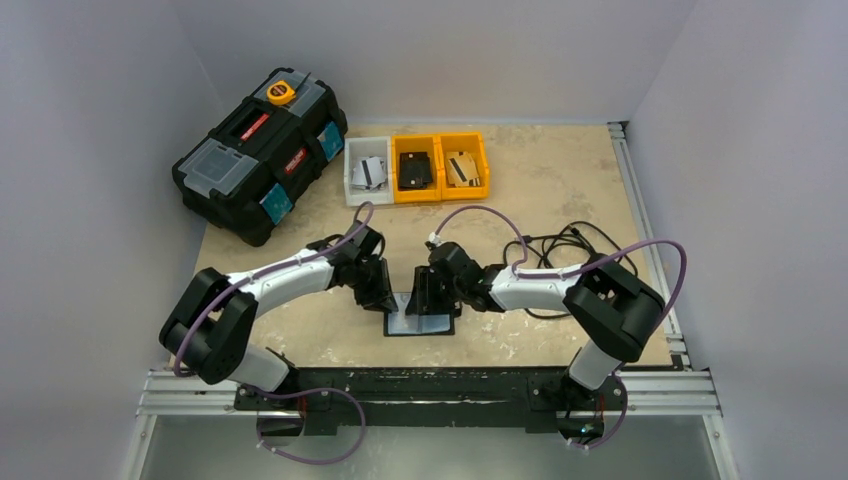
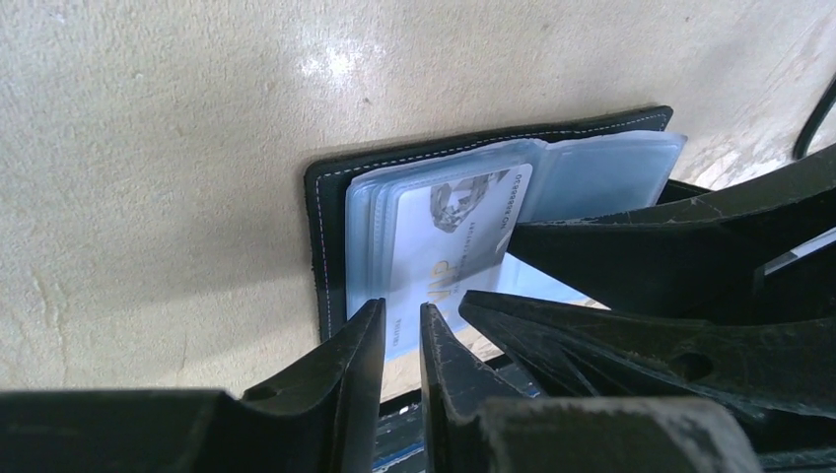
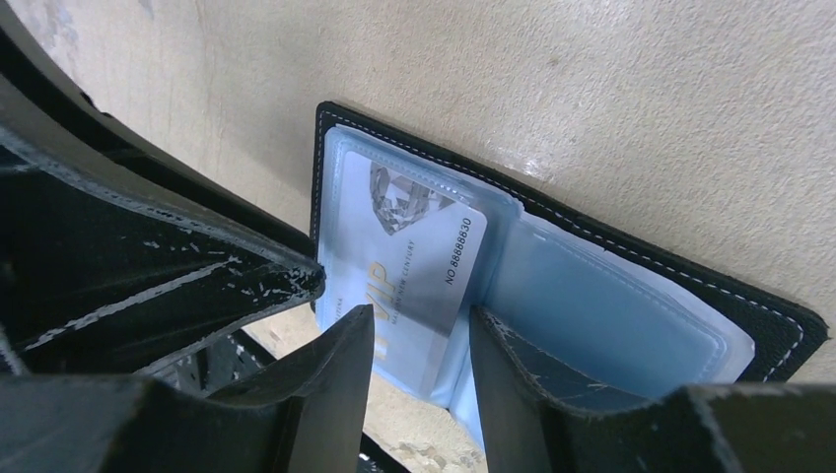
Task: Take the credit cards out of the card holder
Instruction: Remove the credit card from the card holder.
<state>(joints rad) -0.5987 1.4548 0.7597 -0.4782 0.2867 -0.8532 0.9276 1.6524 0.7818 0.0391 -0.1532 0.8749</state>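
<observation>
Where the arms are bolted: a dark mounting rail is seen along the 6 o'clock edge of the beige speckled table. Both arms are bent inward from it until their tips nearly meet.
Black leather-like bifold card holder: it is laid open and flat on the table just beyond the rail, at 6 o'clock. Clear bluish plastic sleeves are fanned inside it.
White plastic credit card: it is printed with yellowish "VIP" lettering and a diamond picture. It is lodged among the sleeves of the half at 9 o'clock of the fold, square with them. How far it is drawn out cannot be told.
Left gripper: its tips are set at the card's near end with only a narrow gap, in which the card's edge is seen. They are not yet clenched on the card.
Right gripper: its fingers are held apart, released, over the card's near end and the neighbouring sleeve. Nothing is grasped.
Black cable: it is coiled loosely at 3 o'clock.
White plastic bin and two orange plastic bins: they are set in a row at 12 o'clock. Their contents are too small to tell.
Large black plastic toolbox: it is placed at 10 o'clock, with a yellow round thing on its lid.
</observation>
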